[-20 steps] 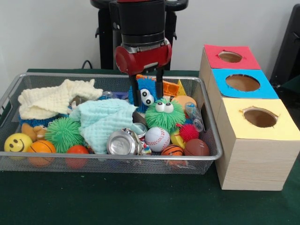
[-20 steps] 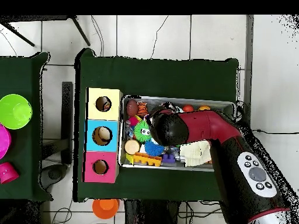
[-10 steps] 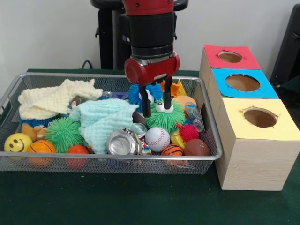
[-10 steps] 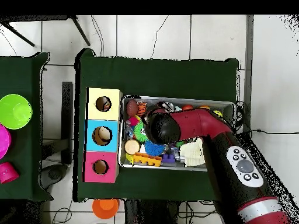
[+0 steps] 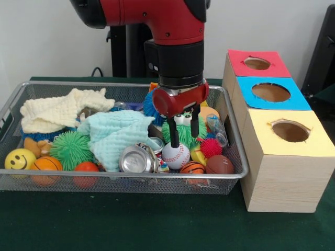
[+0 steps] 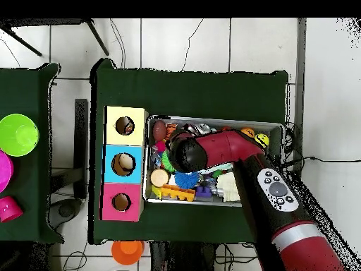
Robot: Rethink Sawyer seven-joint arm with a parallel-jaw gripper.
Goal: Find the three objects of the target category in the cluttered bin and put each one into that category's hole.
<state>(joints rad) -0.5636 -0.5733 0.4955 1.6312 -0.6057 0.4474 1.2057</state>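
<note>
Bin (image 5: 31, 180): wire mesh, on the green desk (image 5: 157, 225), left of the boxes; cloths and balls crowd its left half.
Change: over the last second the gripper (image 5: 183, 137) has moved from the blue fuzzy toy (image 5: 150, 104) at the far side, rightward and nearer, and dropped lower.
Fingers: open, both in front of the green spiky toy (image 5: 183, 133), just above the baseball (image 5: 176, 155).
Meaning: I judge the open gripper is moving past the green toy toward the baseball; nothing is lifted yet, so no drop is done.
Green toy's place: right half of the bin, mid-depth, touching the baseball.
Orientation: roughly round, no clear long axis; its eyes sit on top, facing the near side.
Holes: the red (image 5: 257, 63), blue (image 5: 270, 92) and yellow (image 5: 290, 130) box tops stand right of the bin.
</note>
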